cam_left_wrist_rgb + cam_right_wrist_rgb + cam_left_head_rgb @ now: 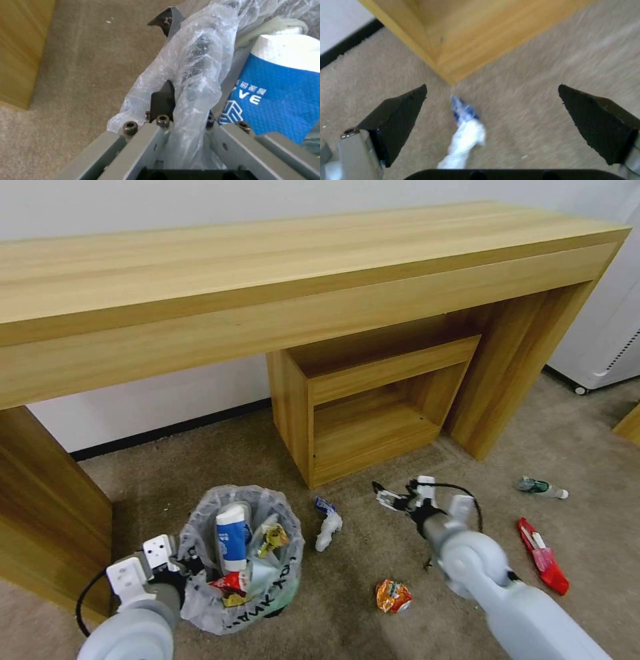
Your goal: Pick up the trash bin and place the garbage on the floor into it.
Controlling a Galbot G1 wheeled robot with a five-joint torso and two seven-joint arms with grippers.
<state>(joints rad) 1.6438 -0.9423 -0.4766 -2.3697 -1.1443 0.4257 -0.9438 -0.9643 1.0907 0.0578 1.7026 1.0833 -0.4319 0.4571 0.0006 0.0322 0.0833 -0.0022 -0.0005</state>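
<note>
The trash bin [257,597], black with a translucent lettered bag, stands on the floor [347,573] at the lower left. It holds a blue-white carton [231,537], a crushed red wrapper [229,582] and other wrappers. My left gripper [187,569] is shut on its near rim; the left wrist view shows the fingers [163,100] pinching the bag-covered rim [195,62] beside the carton [276,92]. My right gripper [390,498] hovers open over the carpet, and a crumpled blue-white piece of garbage [327,523] [466,125] lies to the left of its spread fingers [400,117]. An orange wrapper [392,595], red wrapper [543,557] and green-labelled bottle [540,487] lie around.
A long wooden desk [300,267] spans the back, with a low open wooden shelf unit [373,407] under it just beyond the right gripper; its corner [453,62] is close ahead. The desk's left leg [47,513] stands beside the bin. A white appliance [600,347] is at the far right.
</note>
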